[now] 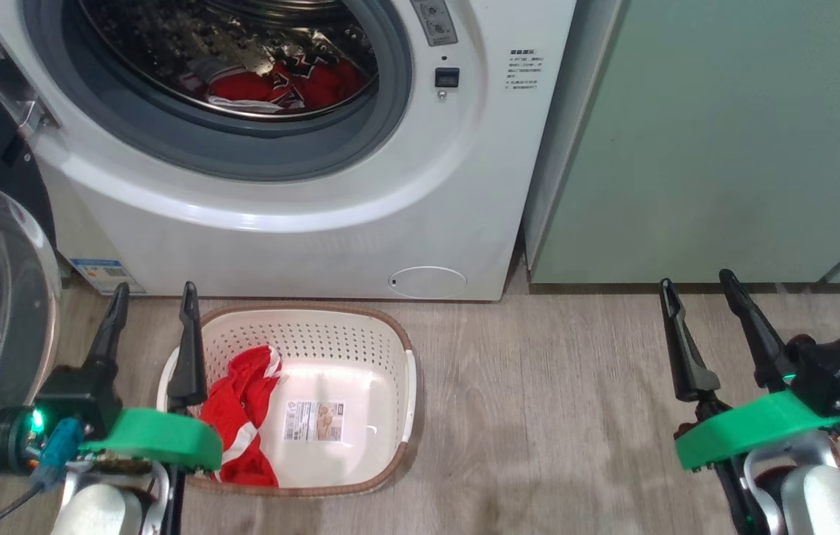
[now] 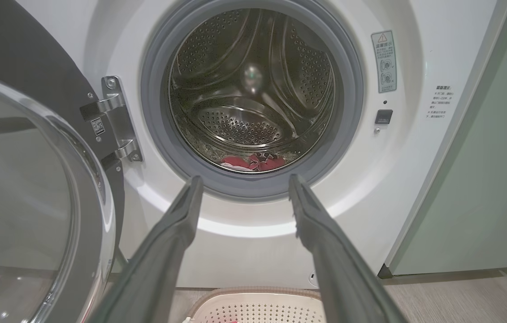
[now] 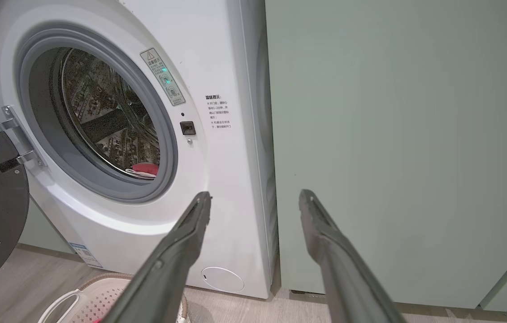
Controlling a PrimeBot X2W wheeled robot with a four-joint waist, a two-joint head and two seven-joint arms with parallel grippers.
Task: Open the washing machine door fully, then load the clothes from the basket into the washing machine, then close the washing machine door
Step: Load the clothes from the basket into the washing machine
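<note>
**A:** Where is the garment (image 1: 241, 416) right now?

**B:** It is crumpled against the left side of the basket (image 1: 330, 338), red with white stripes, and partly hidden by the left gripper (image 1: 154, 290). More red clothes (image 1: 278, 85) lie at the bottom of the drum (image 2: 253, 80).

**A:** And the grippers?

**B:** Both are released, jaws wide, holding nothing. The left one hangs over the basket's left rim. The right gripper (image 1: 695, 279) is over bare floor (image 1: 538, 416), well apart from the basket.

**A:** So the left one should make the pick?

**B:** I'd say so. It should come down on the bunched middle of the cloth, not a loose edge, so the whole piece lifts together. The fingers should keep off the perforated wall, because the tips could catch in the holes or drag the light plastic basket.

**A:** Then into the machine?

**B:** Lift high enough to clear the grey rubber gasket (image 1: 241, 160), carry the garment well past the lip and let go deep in the drum. Otherwise a sleeve may trail out and get pinched by the washing machine door (image 2: 15, 202).

**A:** Is the door out of the way?

**B:** Yes, it stands open to the left on its metal hinge (image 2: 116, 119), with a glossy black rim and bulging clear glass. The washing machine (image 1: 301, 245) front is smooth white, the drum is dimpled steel with ribs, and the fabric is soft and limp.
</note>
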